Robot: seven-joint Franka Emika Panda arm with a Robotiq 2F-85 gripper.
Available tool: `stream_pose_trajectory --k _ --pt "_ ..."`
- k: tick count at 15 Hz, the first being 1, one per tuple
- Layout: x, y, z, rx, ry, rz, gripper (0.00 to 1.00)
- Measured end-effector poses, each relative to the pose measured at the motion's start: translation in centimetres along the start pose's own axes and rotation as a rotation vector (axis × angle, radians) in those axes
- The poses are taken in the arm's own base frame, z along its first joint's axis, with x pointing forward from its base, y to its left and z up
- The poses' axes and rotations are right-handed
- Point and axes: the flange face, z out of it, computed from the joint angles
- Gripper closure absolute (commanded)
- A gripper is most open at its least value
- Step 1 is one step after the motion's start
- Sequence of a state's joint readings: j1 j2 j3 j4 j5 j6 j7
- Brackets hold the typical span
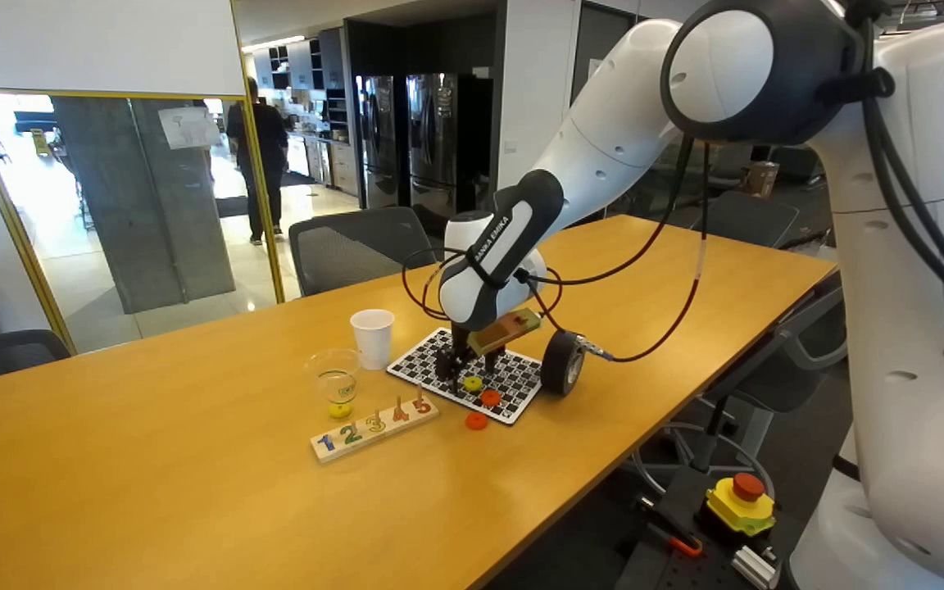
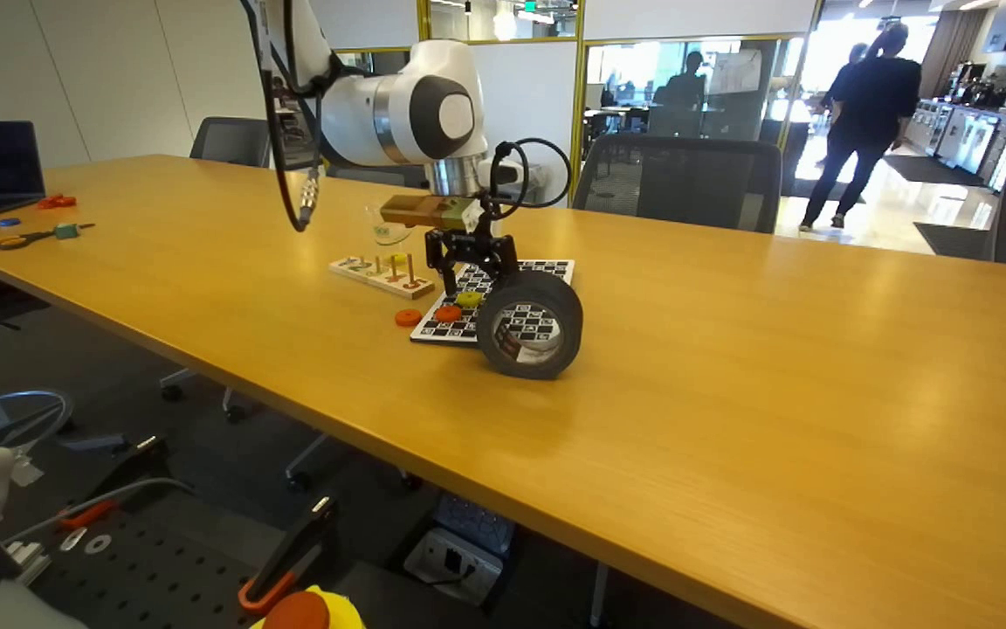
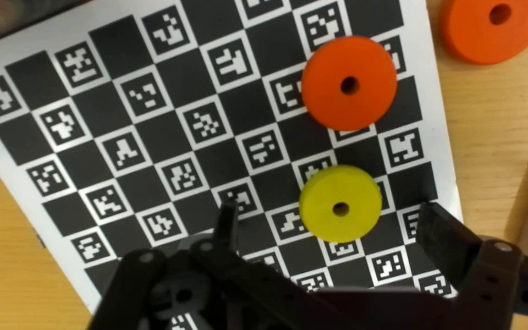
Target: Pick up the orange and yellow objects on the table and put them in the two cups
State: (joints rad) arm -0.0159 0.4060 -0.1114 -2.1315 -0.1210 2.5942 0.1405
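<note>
The yellow disc [image 3: 337, 188] lies flat on the checkered board [image 3: 167, 133], round and equal every way, hole facing up. 1 bright orange disc [image 3: 349, 110] lies likewise near it, a 2nd orange disc [image 3: 488, 39] on the desk [image 3: 479, 119]. The tool [image 3: 328, 211] has its jaws spread wide, 1 each side of the yellow disc, gripping nothing.

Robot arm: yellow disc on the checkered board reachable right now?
Probably yes: the tool hangs over the checkered board, the yellow disc showing between its open jaws; nothing visible blocks it, and the orange disc on that board sits apart.
</note>
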Motion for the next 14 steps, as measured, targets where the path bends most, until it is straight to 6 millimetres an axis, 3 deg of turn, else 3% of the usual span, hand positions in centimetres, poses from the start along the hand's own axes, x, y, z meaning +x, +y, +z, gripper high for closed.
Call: stream_pose_trajectory --k 14 --pt "-0.87 -0.15 -0.32 0.012 -0.004 0.011 0.00"
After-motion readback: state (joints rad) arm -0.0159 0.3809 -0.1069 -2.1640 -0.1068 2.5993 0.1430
